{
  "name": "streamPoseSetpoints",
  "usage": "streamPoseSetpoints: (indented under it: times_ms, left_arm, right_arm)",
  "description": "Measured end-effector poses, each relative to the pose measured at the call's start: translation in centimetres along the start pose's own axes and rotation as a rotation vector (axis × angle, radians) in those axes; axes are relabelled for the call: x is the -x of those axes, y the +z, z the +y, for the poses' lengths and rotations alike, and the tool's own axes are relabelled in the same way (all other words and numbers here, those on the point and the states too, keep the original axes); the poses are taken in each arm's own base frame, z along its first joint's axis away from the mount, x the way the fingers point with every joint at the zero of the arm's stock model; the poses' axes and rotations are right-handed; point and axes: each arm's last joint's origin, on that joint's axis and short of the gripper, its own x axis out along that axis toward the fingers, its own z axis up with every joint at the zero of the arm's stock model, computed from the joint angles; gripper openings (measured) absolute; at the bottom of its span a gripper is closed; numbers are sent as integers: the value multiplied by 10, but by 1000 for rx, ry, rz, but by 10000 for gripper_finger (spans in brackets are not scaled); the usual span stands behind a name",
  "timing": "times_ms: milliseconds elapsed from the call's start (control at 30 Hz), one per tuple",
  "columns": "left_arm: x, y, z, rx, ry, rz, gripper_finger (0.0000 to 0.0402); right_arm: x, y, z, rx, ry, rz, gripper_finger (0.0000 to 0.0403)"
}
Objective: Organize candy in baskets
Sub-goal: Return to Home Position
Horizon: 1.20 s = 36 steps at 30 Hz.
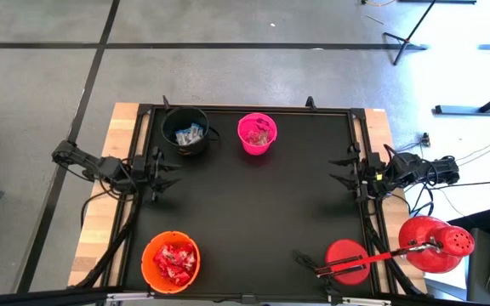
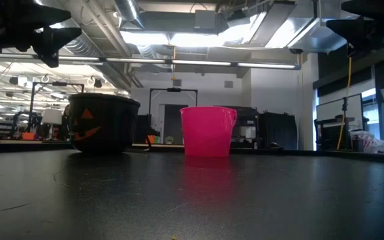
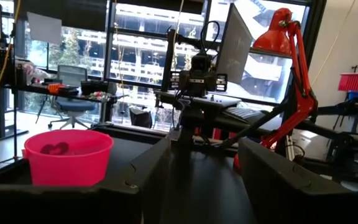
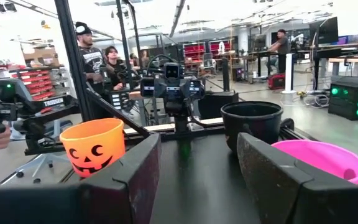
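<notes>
**Left tool** [image 1: 170, 170]: fingers [image 3: 138, 180] are set wide apart, hold nothing and touch nothing (the bare surface and the opposite arm show through the gap in the left wrist view). The arm is folded low at the left edge of the surface [image 1: 253, 212]. The tool is level, points inward and sits clear of the top.

**Right tool** [image 1: 339, 170]: its fingers [image 4: 278, 180] are also wide apart and empty. The arm is folded at the right edge with the tool level and pointing inward at the left tool. The two tools are well apart.

**Black bucket** [image 1: 185, 132]: stands upright at the far left corner. It holds blue-and-white bars [image 1: 189, 133]. An orange jack-o'-lantern face shows on its wall (low view).

**Pink bucket** [image 1: 257, 134]: stands upright near the black bucket along the far edge, not touching it. A few pinkish-red sweets [image 1: 262, 134] lie inside.

**Orange bucket** [image 1: 170, 261]: stands upright at the near left corner, well apart from the other two. Red packets [image 1: 173, 262] are heaped inside. A black jack-o'-lantern face is printed on its side (right wrist view).

**Writing**: the print on the wrappers is too small to read.

**Lamp** [image 1: 436, 242]: red, with its round base on the near right corner and its head past the right edge.

**People** [image 4: 92, 50]: several stand in the room beyond the surface (right wrist view).
</notes>
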Motion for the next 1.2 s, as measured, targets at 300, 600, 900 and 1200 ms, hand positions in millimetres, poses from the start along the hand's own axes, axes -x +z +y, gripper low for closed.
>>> streamPoseSetpoints:
  times_ms: [300,600,900,1200]
  left_arm:
    - [0,5,0,17,-3,-43,178]
    - [0,4,0,17,-3,-42,178]
    - [0,4,0,14,-2,-39,178]
    - [0,3,0,9,-2,-27,179]
  right_arm:
    - [-5,-17,0,4,-1,22,214]
    - [-12,-44,0,-5,1,-3,214]
    - [-12,-44,0,-5,0,-6,214]
    - [-12,-44,-1,-19,-10,-6,214]
